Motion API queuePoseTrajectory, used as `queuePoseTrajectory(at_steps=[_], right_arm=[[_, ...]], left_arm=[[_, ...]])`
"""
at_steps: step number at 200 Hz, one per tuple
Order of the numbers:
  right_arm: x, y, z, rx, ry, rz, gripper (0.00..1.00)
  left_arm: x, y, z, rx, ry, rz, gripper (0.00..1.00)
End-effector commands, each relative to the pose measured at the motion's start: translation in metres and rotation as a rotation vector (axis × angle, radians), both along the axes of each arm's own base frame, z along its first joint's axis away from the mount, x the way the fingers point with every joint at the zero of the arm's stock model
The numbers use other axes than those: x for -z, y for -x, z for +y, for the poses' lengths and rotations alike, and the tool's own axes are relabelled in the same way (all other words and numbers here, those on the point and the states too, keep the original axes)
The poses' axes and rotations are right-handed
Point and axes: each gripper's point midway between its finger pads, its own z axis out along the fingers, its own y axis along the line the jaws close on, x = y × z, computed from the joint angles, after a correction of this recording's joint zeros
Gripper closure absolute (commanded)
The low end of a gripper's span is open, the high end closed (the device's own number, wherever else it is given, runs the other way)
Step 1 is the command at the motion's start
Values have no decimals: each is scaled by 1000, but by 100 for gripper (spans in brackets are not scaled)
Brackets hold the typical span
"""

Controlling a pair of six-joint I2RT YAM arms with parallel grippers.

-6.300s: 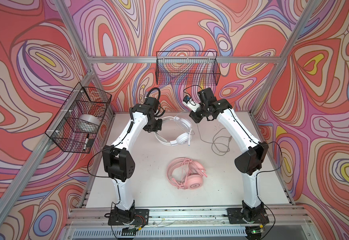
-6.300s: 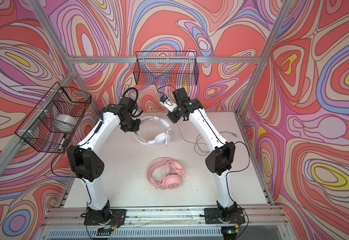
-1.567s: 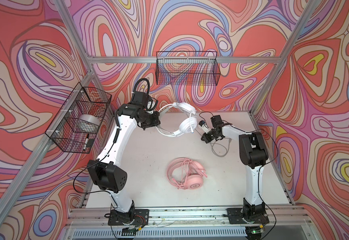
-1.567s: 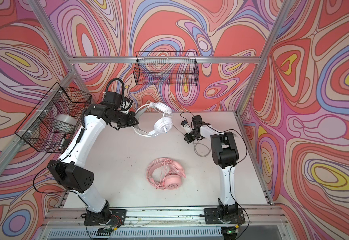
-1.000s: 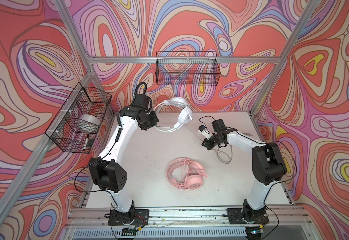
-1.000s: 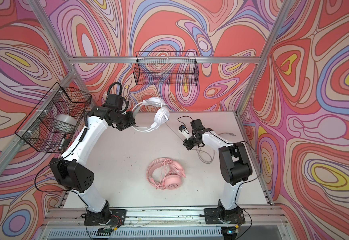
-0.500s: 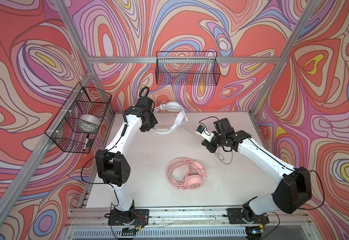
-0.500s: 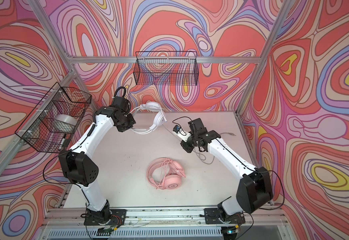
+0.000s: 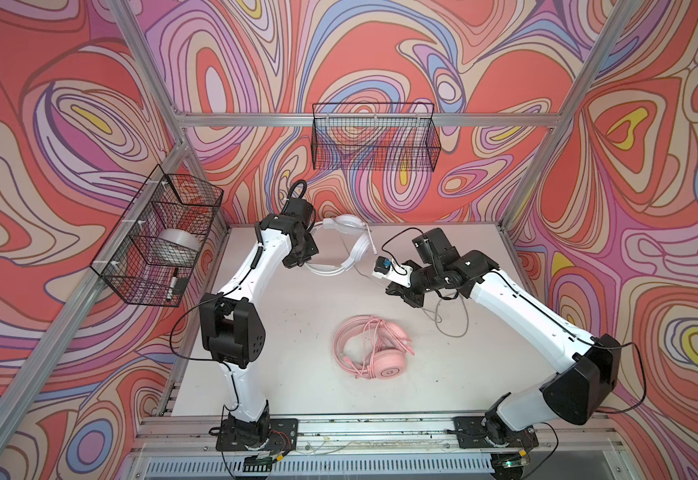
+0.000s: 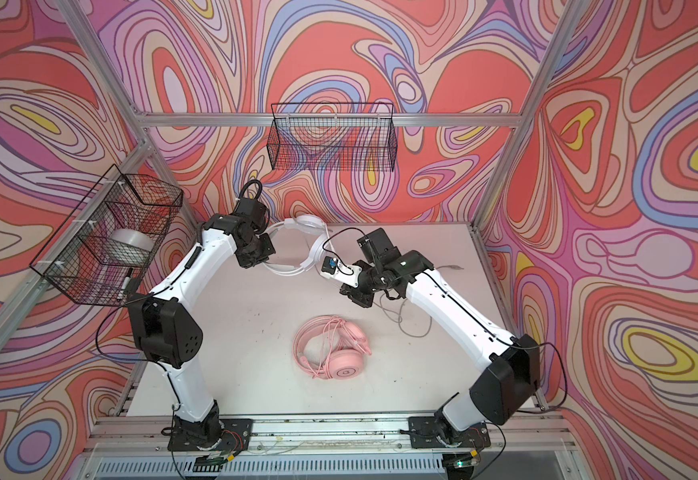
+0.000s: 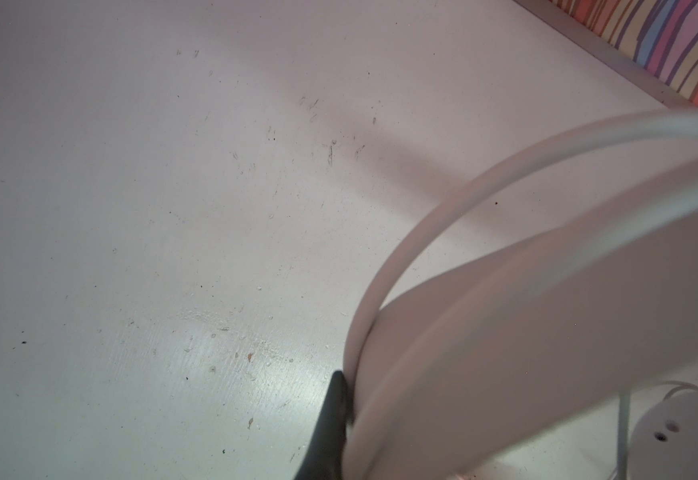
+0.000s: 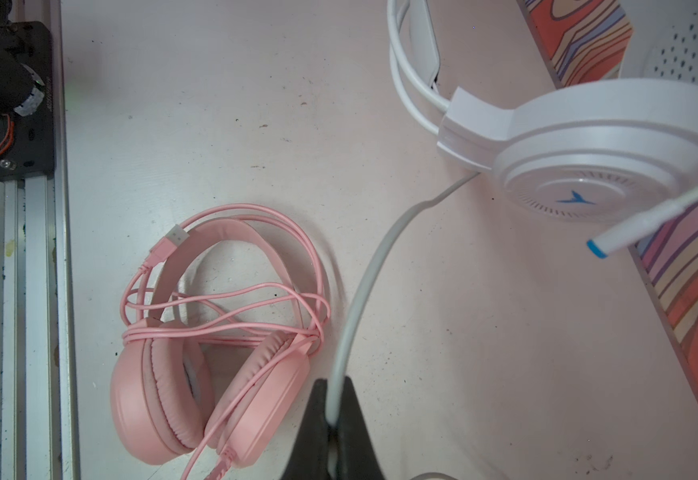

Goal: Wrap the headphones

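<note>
The white headphones (image 9: pixel 355 250) hang above the back of the table, and my left gripper (image 9: pixel 306 261) is shut on their headband (image 11: pixel 505 332). Only one dark finger (image 11: pixel 330 415) shows beside the band in the left wrist view. Their grey-white cable (image 12: pixel 364 282) runs from the earcup (image 12: pixel 580 166) into my right gripper (image 12: pixel 332 419), which is shut on it. In both top views that gripper (image 9: pixel 395 289) (image 10: pixel 345 293) is right of the headset (image 10: pixel 310 226). The pink headphones (image 9: pixel 374 347) (image 10: pixel 332 349) (image 12: pixel 214 332) lie mid-table with their cable looped round them.
The slack of the white cable (image 9: pixel 451 316) loops on the table under my right arm. A wire basket (image 9: pixel 374 137) hangs on the back wall. Another basket (image 9: pixel 160 241) on the left wall holds a tape roll (image 9: pixel 177 245). The arm bases sit on the front rail (image 9: pixel 360 428).
Over the last second the left arm lowered the white headset toward the back of the table. The right arm's elbow swung out to the right and forward, still holding the cable.
</note>
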Motion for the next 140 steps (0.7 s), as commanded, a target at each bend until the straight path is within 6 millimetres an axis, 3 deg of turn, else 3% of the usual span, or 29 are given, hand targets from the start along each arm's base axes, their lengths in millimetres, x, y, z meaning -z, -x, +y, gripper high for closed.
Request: queuePoseTrajectory(at_steps=[1,47,107,125,129,140], right_arm=[[-18,2,9,-46,-37,-30,100],[-48,-28,15,-32,-33,-173,100],[-46,-101,10,82,87,-303,100],[-55,-122,6,121,67,-341,100],[-44,-129,7,121,73,-321,100],[-44,-142,6,139,64,-320,100]], left_arm=[[-11,-6,-7,53,-30,-16,100],[-3,1,-22,215,-143,41,100],[-4,10,-39,453,-233,75,100],[-4,13,-42,508,-251,84,100],[-4,13,-43,520,-254,84,100],[-4,14,-44,544,-260,80,100]])
